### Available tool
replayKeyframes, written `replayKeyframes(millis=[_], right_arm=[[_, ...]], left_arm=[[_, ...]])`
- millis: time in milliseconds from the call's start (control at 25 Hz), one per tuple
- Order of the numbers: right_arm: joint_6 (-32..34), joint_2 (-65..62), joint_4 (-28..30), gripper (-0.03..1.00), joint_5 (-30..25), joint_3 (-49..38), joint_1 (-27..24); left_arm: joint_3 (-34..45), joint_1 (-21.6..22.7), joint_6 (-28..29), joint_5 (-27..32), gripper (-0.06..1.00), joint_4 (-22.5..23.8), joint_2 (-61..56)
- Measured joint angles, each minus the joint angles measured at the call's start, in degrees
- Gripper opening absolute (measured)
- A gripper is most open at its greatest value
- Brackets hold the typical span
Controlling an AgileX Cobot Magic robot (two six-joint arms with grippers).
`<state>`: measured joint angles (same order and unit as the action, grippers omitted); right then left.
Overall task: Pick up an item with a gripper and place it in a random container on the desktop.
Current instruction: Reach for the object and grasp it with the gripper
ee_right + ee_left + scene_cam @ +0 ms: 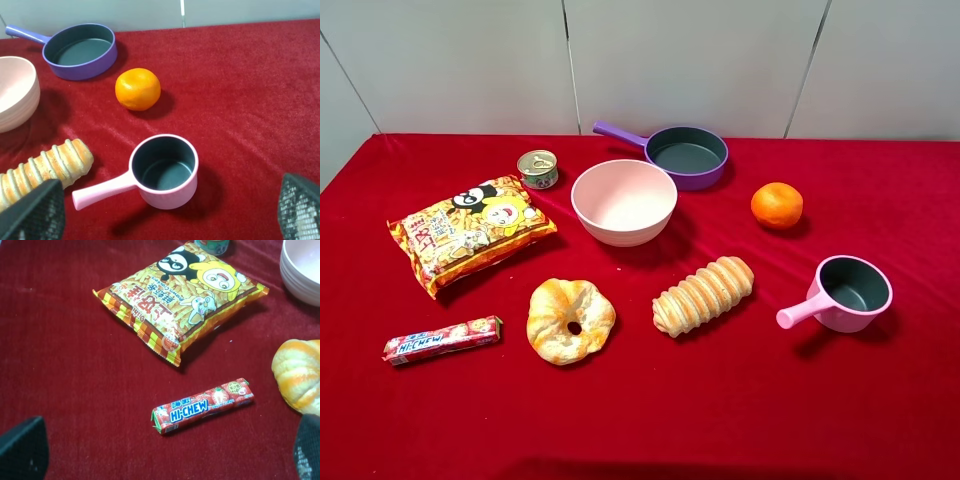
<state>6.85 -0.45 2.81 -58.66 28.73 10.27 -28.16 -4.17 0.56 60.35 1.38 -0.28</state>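
Note:
The orange mandarin rests on the red cloth at the right, behind the small pink pot; it also shows as mandarin. The wide pale pink bowl stands empty at the middle back, its wall showing as bowl and its rim as bowl. Neither arm appears in the exterior high view. My right gripper is open, well short of the mandarin, with only its two dark fingertips in view. My left gripper is open over the cloth near the candy stick, holding nothing.
A purple long-handled pan sits behind the bowl. A small pink handled pot stands at the right. A ridged bread roll, ring-shaped bread, snack bag, small tin and Hi-Chew stick lie around.

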Motion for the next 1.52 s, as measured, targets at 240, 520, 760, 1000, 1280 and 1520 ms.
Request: replayKeyframes(millis=[240,520,760,1000,1280,1520], right_arm=[[0.0,0.0,0.0,0.64,0.0,0.0,0.0],[0.0,0.0,0.0,0.64,0.0,0.0,0.0],[0.0,0.0,0.0,0.64,0.0,0.0,0.0],[0.0,0.0,0.0,0.64,0.0,0.0,0.0],[0.0,0.0,0.0,0.64,0.0,0.0,0.0],[0.0,0.0,0.0,0.64,0.0,0.0,0.0]], left_arm=[[0.0,0.0,0.0,0.0,0.97,0.0,0.0],[0.0,0.0,0.0,0.0,0.97,0.0,0.0],[0.0,0.0,0.0,0.0,0.97,0.0,0.0],[0.0,0.0,0.0,0.0,0.97,0.0,0.0],[0.0,0.0,0.0,0.0,0.97,0.0,0.0],[0.0,0.0,0.0,0.0,0.97,0.0,0.0]])
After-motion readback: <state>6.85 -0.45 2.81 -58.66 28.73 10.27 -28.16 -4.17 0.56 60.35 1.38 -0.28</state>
